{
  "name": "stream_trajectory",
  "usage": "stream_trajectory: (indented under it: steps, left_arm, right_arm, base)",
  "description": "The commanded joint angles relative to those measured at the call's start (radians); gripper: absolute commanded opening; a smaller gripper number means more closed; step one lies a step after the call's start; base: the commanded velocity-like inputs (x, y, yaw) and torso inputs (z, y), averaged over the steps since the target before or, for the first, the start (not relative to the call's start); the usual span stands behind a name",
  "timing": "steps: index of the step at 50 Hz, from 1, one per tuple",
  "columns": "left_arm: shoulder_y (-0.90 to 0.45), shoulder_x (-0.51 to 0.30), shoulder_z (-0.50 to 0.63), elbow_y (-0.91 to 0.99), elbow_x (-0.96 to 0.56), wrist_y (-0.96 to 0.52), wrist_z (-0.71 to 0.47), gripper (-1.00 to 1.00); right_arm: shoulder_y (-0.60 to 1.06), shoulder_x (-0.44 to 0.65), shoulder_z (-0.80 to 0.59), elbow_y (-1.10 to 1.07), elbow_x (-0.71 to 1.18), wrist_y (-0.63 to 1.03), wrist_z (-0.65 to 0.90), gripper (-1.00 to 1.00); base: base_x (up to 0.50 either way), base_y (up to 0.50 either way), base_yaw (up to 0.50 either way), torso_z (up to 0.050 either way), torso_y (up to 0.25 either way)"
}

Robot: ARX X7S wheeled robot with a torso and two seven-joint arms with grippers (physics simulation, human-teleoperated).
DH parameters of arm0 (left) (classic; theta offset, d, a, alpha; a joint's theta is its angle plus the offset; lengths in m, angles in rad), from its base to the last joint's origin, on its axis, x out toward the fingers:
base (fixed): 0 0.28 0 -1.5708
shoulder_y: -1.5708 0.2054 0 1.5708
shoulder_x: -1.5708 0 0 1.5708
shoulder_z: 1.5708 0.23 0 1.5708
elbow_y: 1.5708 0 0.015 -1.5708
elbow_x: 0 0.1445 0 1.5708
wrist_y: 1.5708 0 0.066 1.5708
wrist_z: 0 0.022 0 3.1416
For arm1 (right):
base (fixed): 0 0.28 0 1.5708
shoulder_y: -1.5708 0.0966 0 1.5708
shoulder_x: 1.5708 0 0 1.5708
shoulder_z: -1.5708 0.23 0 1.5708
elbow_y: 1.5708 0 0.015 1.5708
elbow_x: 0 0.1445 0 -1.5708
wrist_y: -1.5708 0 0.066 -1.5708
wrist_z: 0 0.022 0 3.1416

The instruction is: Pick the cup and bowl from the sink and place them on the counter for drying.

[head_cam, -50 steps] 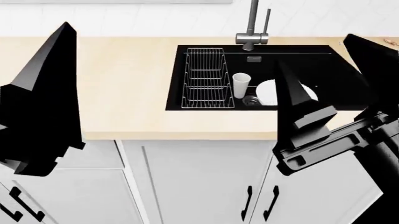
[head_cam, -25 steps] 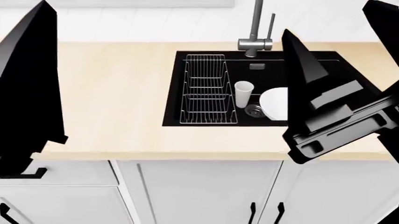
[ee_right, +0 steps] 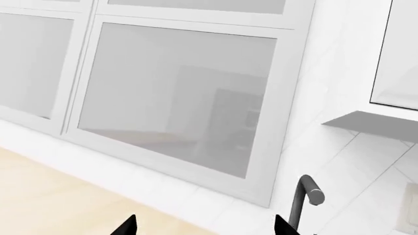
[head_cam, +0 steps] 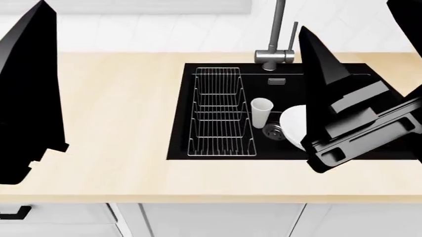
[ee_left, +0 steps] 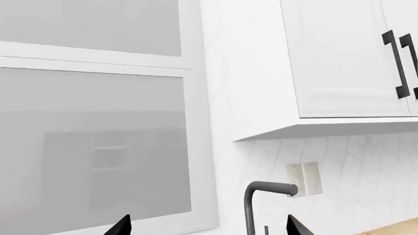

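the cup (head_cam: 261, 112) stands upright in the black sink (head_cam: 343, 69), just beside the wire rack (head_cam: 218, 111) on its 3 o'clock side. the bowl (head_cam: 295, 126) lies at the cup's 4 o'clock, near it, partly hidden behind the right gripper (head_cam: 310, 37). the tap (head_cam: 276, 39) rises at the sink's 12 o'clock edge. the counter (head_cam: 118, 123) spreads wide toward 9 o'clock. both grippers hang above the worktop, holding nothing — the left gripper (ee_left: 205, 226) and the right each show two fingertips set well apart, so the fingers are spread.
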Motion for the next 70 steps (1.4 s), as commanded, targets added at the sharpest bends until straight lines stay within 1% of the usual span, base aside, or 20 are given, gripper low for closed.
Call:
stream_trajectory:
  steps: [1,11,24,37,70]
  left_arm:
    - [0.007,-0.005,-0.003,0.0,0.002,0.005,0.001,1.0]
    - [0.008,0.001,-0.009,0.0,0.001,0.0,0.0,1.0]
    - [0.016,0.0,-0.01,0.002,0.005,0.002,0.0,1.0]
    - [0.036,-0.007,-0.003,0.0,0.023,0.02,0.002,1.0]
    - [0.042,-0.004,-0.023,-0.002,0.015,0.017,0.0,1.0]
  right_arm:
    - [0.005,0.003,-0.007,-0.001,0.0,-0.003,-0.001,1.0]
    - [0.002,0.002,-0.008,-0.005,-0.009,0.004,-0.013,1.0]
    - [-0.013,0.005,0.005,-0.011,-0.013,-0.003,-0.018,1.0]
    - [-0.036,-0.001,0.01,-0.016,-0.026,-0.004,-0.027,1.0]
    - [-0.021,0.006,-0.006,-0.015,-0.028,-0.008,-0.031,1.0]
  base:
    - [0.25,0.0,0.0,0.0,0.0]
    - [0.27,0.01,0.0,0.0,0.001]
    - [0.28,0.15,0.0,0.0,0.001]
    - [0.28,0.0,0.0,0.0,0.001]
    - [0.33,0.0,0.0,0.0,0.001]
